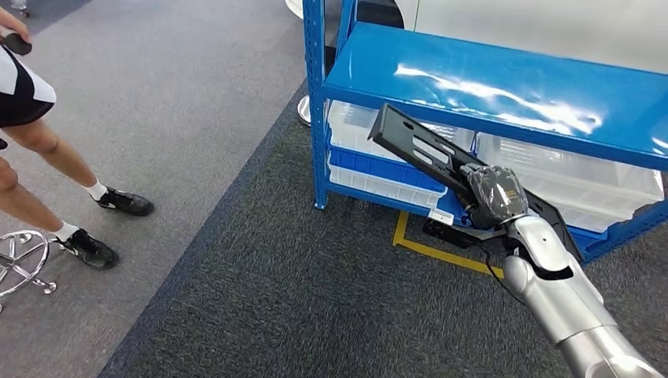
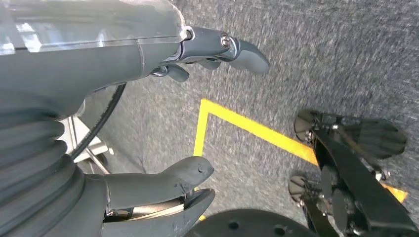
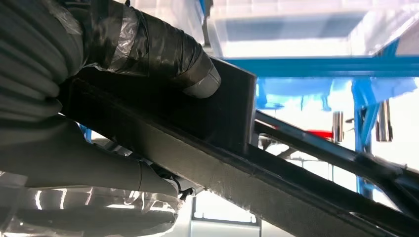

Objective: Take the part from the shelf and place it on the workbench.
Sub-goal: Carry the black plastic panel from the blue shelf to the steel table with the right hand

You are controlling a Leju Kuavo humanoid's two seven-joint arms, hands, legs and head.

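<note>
Two hands to account for, nearest first: my left hand (image 2: 148, 123) hangs low over the grey carpet (image 2: 321, 54) with its fingers apart and nothing in them, a yellow floor line (image 2: 247, 127) running beneath it. My right hand (image 1: 495, 195) is out ahead, wrapped in dark tape and clamped on the part (image 1: 421, 148), a long flat black bracket with slots cut in it. From the right wrist view I can see the thumb (image 3: 197, 79) pressed across one face of the part (image 3: 232, 163) and the fingers closed under the other, so the grip looks firm. The part is tilted, its far end raised toward the front edge of the blue shelf (image 1: 504, 87) and its near end low beside my wrist; it is held in front of the clear bins (image 1: 567, 177) on the lower level, clear of them and the shelf edge. Off to the left a person (image 1: 31, 118) stands on the lighter floor beside a stool base (image 1: 20, 260). I judge I am in the taking step, the part gripped and already clear of the shelf. Next I need to carry it away from the shelf, then turn to find the workbench.
</note>
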